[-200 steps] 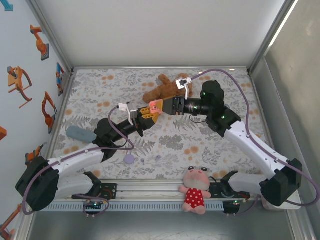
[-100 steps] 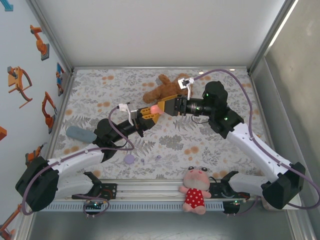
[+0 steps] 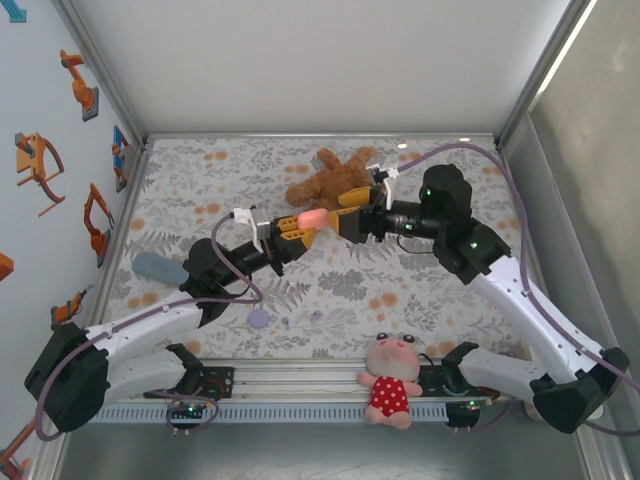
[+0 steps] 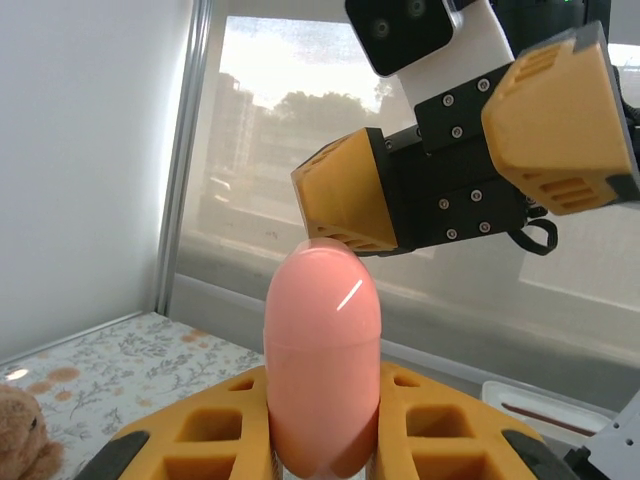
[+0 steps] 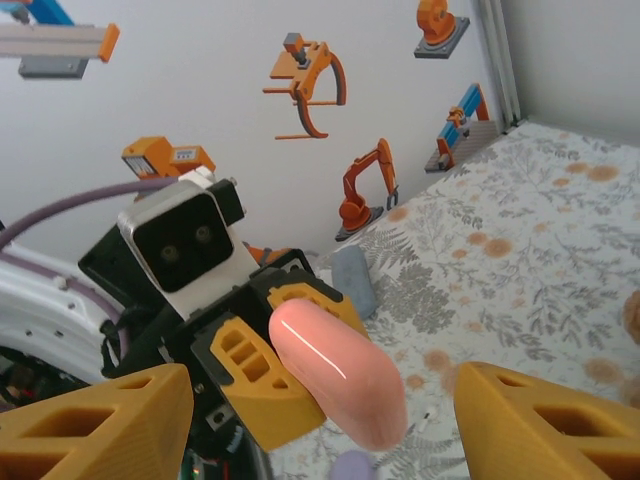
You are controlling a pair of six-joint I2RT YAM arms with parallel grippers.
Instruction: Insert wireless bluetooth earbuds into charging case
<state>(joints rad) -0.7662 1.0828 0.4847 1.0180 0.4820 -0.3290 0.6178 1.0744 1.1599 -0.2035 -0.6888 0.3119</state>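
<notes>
My left gripper (image 3: 297,224) is shut on a pink capsule-shaped charging case (image 3: 313,216) and holds it above the middle of the table. In the left wrist view the case (image 4: 322,350) stands upright between my yellow pads (image 4: 210,425). My right gripper (image 3: 338,212) faces it, open, its fingers (image 4: 345,205) just past the case's tip without touching it. In the right wrist view the case (image 5: 335,375) points between my spread right fingers (image 5: 100,420). Two tiny earbuds (image 3: 285,322) (image 3: 316,314) lie on the table near the front.
A pale purple disc-shaped case (image 3: 259,318) lies near the earbuds. A brown teddy bear (image 3: 325,178) sits behind the grippers, a blue-grey block (image 3: 160,267) at the left, and a pink plush doll in a red dress (image 3: 392,383) at the front rail. Walls close in three sides.
The right arm has swung to the right and rolled its wrist, so its open fingers sit a little further off the case's tip. The left gripper keeps its hold on the case.
</notes>
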